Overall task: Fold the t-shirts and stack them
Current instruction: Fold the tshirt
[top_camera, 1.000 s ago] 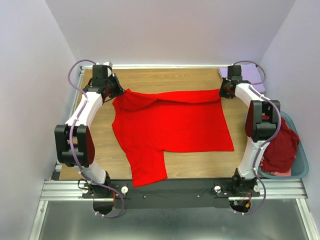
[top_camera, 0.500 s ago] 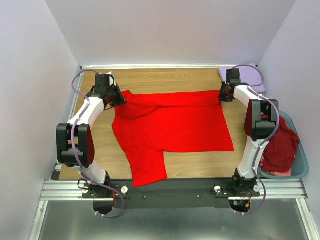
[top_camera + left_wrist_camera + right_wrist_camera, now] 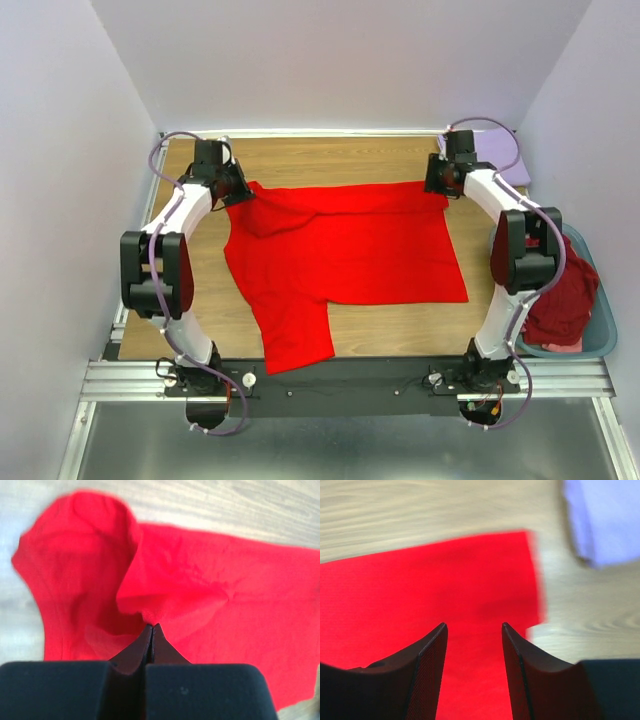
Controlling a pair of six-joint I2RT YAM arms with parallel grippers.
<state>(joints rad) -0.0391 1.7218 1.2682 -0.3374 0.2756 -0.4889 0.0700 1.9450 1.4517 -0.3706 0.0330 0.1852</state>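
Status: red t-shirt [image 3: 345, 250] lies spread on the table [image 3: 340, 155], mostly flat. One sleeve points toward the arm bases, and the far-left corner is rumpled into a loose fold.

Left gripper [image 3: 151, 628]: jaws closed tight on a pinch of that rumpled corner. The cloth tents up to the tips, so we read it as held.

Right gripper [image 3: 474, 626]: jaws at a medium gap, nothing between them, hovering over the far-right corner of the red t-shirt. Wrist cam shows the hem edge just beyond the tips. The tips don't touch the cloth.

Other stock: lavender t-shirt [image 3: 508, 158] sits at the far-right table corner, close to the red one but apart from it. Maroon t-shirts [image 3: 560, 295] are heaped in the basket [image 3: 592, 340] off the right side.

Handling, our take:
- thin, light, limp fabric w/ no stiffness, so it sags and drags wherever it isn't supported
- one-point lifts will bunch it, so we want both corners held to keep an edge straight
- not fragile or slippery, but a shallow pinch can slide off or grab two layers
- wood looks smooth, so cloth prob slides easily if dragged

Grip pts: far-right hem corner for the right arm, biting in from the edge w/ jaws across the hem. Left arm's pinch is on a wrinkle, so the fold line may come out skewed; may need a re-grip nearer the true corner
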